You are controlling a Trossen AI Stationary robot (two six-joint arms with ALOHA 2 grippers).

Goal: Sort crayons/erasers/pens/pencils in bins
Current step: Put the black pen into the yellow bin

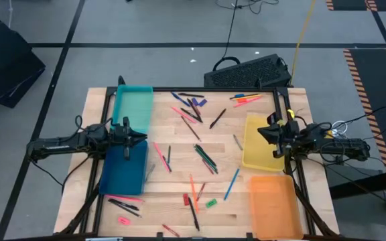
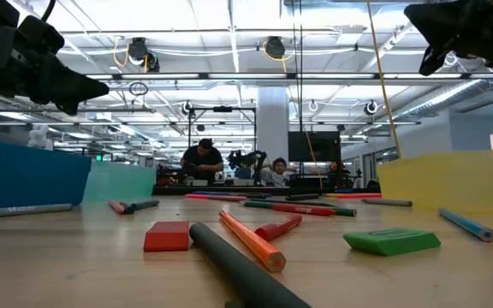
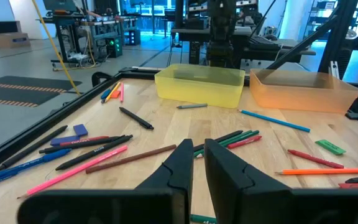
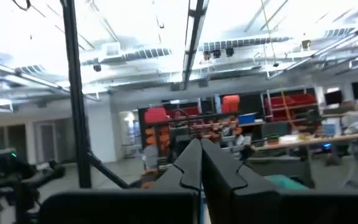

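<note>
Four shallow translucent plastic bins (image 1: pixel 132 104) flanking scattered crayons (image 1: pixel 192 185), tiny erasers (image 1: pixel 211 203), pens, all unsorted between both grippers. Left gripper (image 1: pixel 141 138) hovering empty, fingers nearly closed, over teal and blue. Right gripper (image 1: pixel 261 132) raised above yellow, fingers together. Wooden slat table (image 1: pixel 179 167); lab beyond, seated people (image 2: pixel 202 159).

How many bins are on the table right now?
4: a teal bin and a blue bin on the left side, a yellow bin and an orange bin on the right.
</note>
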